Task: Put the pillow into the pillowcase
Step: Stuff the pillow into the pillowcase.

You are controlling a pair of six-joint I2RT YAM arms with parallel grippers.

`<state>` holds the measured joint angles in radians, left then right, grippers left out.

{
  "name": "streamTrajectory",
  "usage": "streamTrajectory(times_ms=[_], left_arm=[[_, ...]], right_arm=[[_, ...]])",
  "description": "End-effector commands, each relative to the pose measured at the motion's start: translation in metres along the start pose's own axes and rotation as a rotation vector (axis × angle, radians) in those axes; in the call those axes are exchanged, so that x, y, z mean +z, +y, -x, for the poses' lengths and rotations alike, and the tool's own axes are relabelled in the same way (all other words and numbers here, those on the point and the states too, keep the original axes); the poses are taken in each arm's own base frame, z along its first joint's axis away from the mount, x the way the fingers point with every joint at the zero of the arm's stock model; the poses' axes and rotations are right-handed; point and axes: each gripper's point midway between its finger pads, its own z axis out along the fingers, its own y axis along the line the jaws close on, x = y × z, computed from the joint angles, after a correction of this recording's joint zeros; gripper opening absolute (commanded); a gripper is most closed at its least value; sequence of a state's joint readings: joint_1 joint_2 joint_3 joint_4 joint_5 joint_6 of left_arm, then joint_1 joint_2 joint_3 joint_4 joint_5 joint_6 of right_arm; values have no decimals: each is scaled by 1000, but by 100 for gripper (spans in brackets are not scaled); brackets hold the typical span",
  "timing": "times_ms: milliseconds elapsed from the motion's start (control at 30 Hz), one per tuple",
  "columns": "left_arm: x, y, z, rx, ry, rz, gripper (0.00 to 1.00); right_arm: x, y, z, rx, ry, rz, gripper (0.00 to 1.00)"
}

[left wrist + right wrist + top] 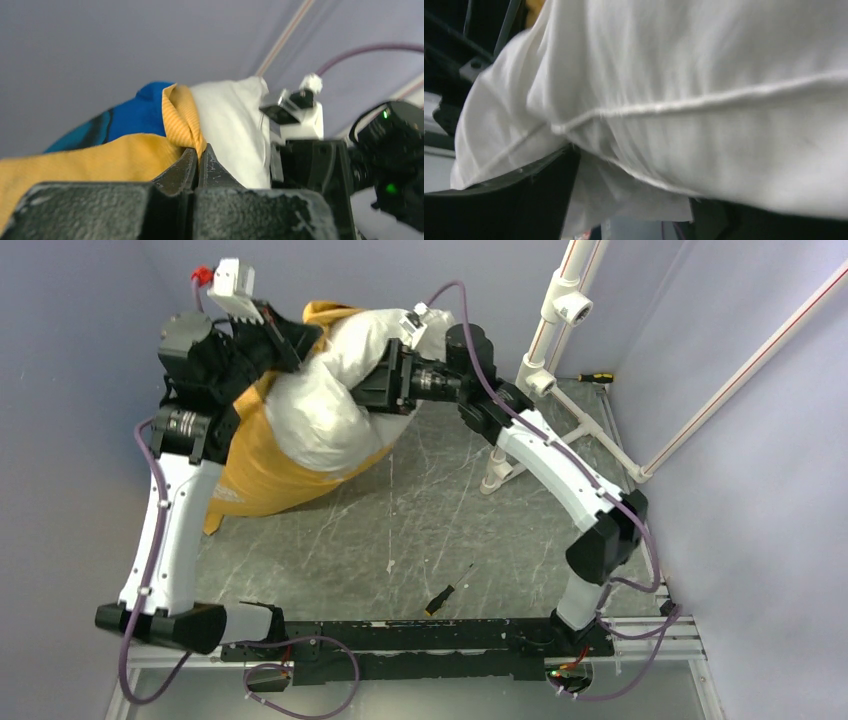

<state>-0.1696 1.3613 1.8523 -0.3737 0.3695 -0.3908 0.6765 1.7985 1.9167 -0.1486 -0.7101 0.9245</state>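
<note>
The large plump white stuffed pillow [320, 410] sits at the far left of the grey marbled table [450, 510]. Its near-left end is tucked into the mouth of the large fabric pillowcase [255, 475], which is orange-yellow on this side and blue on the other. Most of the pillow's white bulk is not yet covered.

The left gripper [198, 159] is pinched tight on the orange-yellow rim of the case, holding the mouth up. The right gripper [368, 385] is at the pillow's far-right side. Its 2 dark fingers [524, 200] are spread wide around a seam, with no visible clamp.

By my reading the insertion is begun but well short of half. What is left is pushing the pillow deeper and drawing the case over the rest.
</note>
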Motion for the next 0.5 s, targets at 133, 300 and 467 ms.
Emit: streamTrajectory(times_ms=[133, 300, 467], left_arm=[[-44, 0, -22, -19, -36, 57, 0], [-45, -11, -28, -41, -22, -3, 0], [-45, -46, -31, -84, 19, -203, 0]], right_arm=[[-51, -62, -25, 257, -65, -273, 100], [-54, -101, -45, 329, -78, -367, 100], [-29, -117, -41, 315, -59, -319, 98]])
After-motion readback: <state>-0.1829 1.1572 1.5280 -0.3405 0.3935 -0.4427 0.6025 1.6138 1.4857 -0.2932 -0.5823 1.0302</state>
